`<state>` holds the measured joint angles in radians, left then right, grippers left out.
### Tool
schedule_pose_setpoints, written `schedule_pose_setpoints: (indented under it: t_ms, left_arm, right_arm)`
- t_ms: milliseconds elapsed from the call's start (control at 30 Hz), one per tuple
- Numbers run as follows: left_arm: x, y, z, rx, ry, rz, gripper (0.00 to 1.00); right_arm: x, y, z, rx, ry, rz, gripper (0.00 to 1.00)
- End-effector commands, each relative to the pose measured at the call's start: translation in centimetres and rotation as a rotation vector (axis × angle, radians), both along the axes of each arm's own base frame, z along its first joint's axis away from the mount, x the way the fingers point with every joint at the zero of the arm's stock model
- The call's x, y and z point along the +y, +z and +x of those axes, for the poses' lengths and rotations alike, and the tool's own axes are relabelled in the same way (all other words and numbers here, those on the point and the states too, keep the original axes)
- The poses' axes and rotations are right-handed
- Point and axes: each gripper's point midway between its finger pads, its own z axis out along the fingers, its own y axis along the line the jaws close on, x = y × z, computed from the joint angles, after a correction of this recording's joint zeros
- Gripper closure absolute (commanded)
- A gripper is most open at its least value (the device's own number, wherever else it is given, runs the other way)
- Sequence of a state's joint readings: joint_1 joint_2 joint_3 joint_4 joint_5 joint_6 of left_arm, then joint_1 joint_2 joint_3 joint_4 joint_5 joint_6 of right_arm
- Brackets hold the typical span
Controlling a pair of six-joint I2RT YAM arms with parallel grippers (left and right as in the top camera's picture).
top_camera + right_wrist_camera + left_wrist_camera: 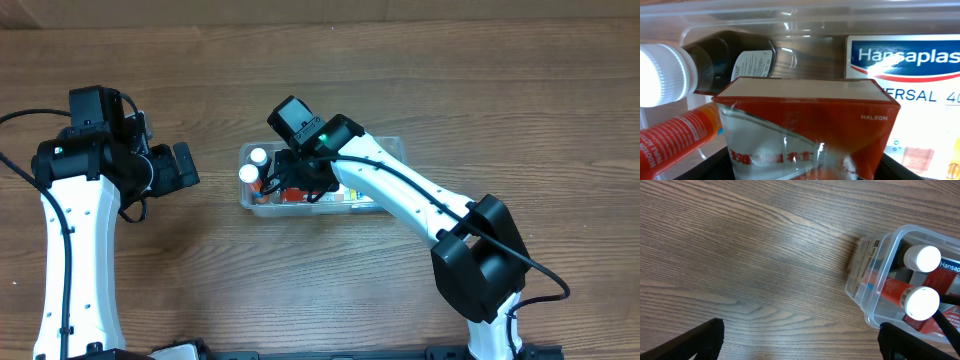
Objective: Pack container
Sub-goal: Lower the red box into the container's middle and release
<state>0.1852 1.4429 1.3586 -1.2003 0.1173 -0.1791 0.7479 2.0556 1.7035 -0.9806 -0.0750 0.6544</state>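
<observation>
The clear container point(388, 143) sits mid-table and also shows in the left wrist view point(880, 250) and the right wrist view point(790, 20). My right gripper point(296, 184) reaches down into its left half. In the right wrist view this gripper point(800, 172) is part open around a red box point(805, 115) marked HALEON, inside the tub. A dark bottle with a white cap point(735, 62), a red-orange bottle point(680, 135) and a Hansaplast box point(905, 65) lie in the tub. My left gripper point(185, 168) is open and empty, left of the container over bare wood point(800, 342).
Two white bottle caps point(922, 257) point(922, 302) face the left end of the tub. The right arm's links point(420, 200) cross over the tub's right side. Brown wood table point(320, 60) surrounds the tub.
</observation>
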Motion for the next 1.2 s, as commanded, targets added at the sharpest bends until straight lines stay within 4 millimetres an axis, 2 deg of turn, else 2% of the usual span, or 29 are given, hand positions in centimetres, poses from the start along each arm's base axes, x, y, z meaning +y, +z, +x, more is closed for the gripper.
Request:
schedule_pose_setpoints:
  t_ms: [0,100,133,167,367,400,433,500,567,667,900,1167]
  left_arm:
    - [0.0,-0.1,0.0,0.001,-0.016,-0.002,0.0]
    - [0.0,-0.1,0.0,0.0,-0.016,-0.001,0.0]
    - [0.0,-0.1,0.0,0.0,-0.016,-0.001,0.0]
    - [0.0,-0.1,0.0,0.0,-0.016,-0.002,0.0]
    - [0.0,-0.1,0.0,0.001,-0.016,-0.001,0.0]
    - [0.0,-0.1,0.0,0.001,-0.016,-0.001,0.0]
    - [0.0,-0.1,0.0,0.001,-0.016,-0.001,0.0]
    - [0.0,-0.1,0.0,0.001,-0.016,-0.001,0.0]
    - [0.0,-0.1,0.0,0.002,-0.016,-0.002,0.0]
    - [0.0,-0.1,-0.1,0.002,-0.016,-0.002,0.0]
    - [0.0,-0.1,0.0,0.002,-0.016,-0.001,0.0]
    - [0.0,-0.1,-0.1,0.005,-0.016,-0.002,0.0]
  right_arm:
    - [0.9,-0.3,0.0,0.012,0.013,0.02,0.29]
    - [1.0,-0.3,0.0,0.008,0.021,0.022,0.26]
    - [1.0,-0.2,0.0,0.007,0.035,0.023,0.19]
    - [1.2,-0.2,-0.1,0.005,0.05,0.028,0.05]
    - [1.1,-0.2,-0.1,0.007,0.051,0.026,0.05]
    - [1.1,-0.3,-0.1,0.008,0.052,0.025,0.08]
    - [1.0,-0.3,-0.2,0.011,0.052,0.022,0.17]
    - [0.9,-0.3,-0.3,0.014,0.058,0.016,0.65]
    - [0.8,-0.3,-0.3,0.011,0.057,0.013,0.71]
    - [0.8,-0.3,-0.3,0.011,0.058,0.013,0.96]
    - [0.3,-0.6,-0.1,-0.003,0.06,-0.018,0.96]
    - [-1.0,-4.2,-1.4,0.062,0.06,-0.08,0.96]
